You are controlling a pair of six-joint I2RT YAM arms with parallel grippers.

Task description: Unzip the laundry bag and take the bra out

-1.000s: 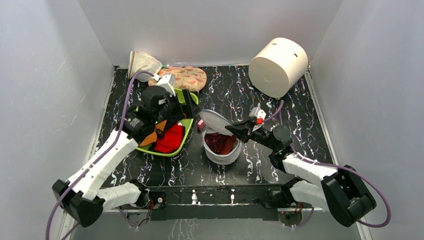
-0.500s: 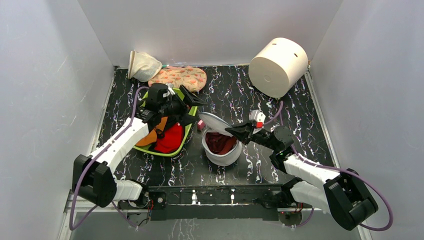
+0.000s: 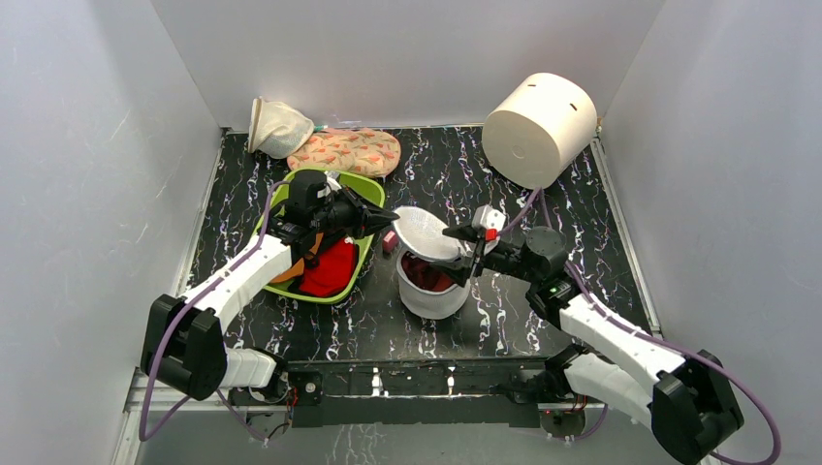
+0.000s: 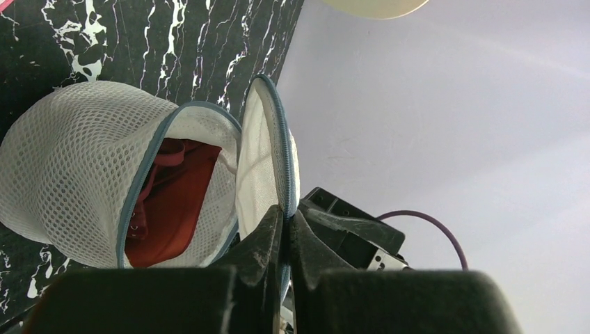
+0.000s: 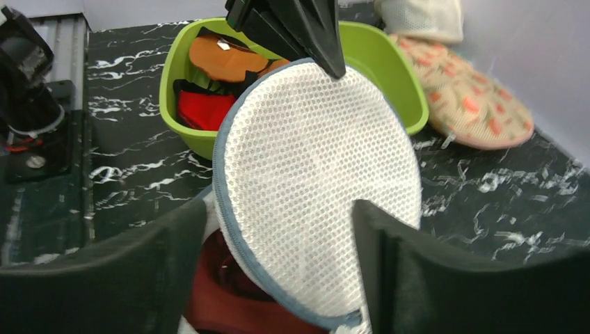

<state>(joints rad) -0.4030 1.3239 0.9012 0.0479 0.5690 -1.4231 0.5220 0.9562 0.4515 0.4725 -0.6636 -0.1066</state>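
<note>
**Change of state.** The lid [image 3: 419, 232] has passed from one arm to the other. One second ago the right fingers [image 3: 463, 242] were clamped on it and the left fingers [image 4: 284, 229] stood wide open over the green tub [image 3: 365, 254]. The left arm has since swung across to the lid.

**Fingers.**
- Left: closed on the lid's zip rim, pinching it at the far edge.
- Right: parted, one finger on each side of the lid, holding nothing. Whether they touch the mesh cannot be told.

**Task things.** The bag [image 3: 431, 295] sits mid-surface, just beside the tub, unzipped, with its lid raised on its hinge. The bra [image 4: 174, 198], dark red, lies inside the open mouth.

**Meaning for the task.** Unzipping appears complete. With the left arm propping the lid, the right arm is free, probably to reach in for the bra.
</note>
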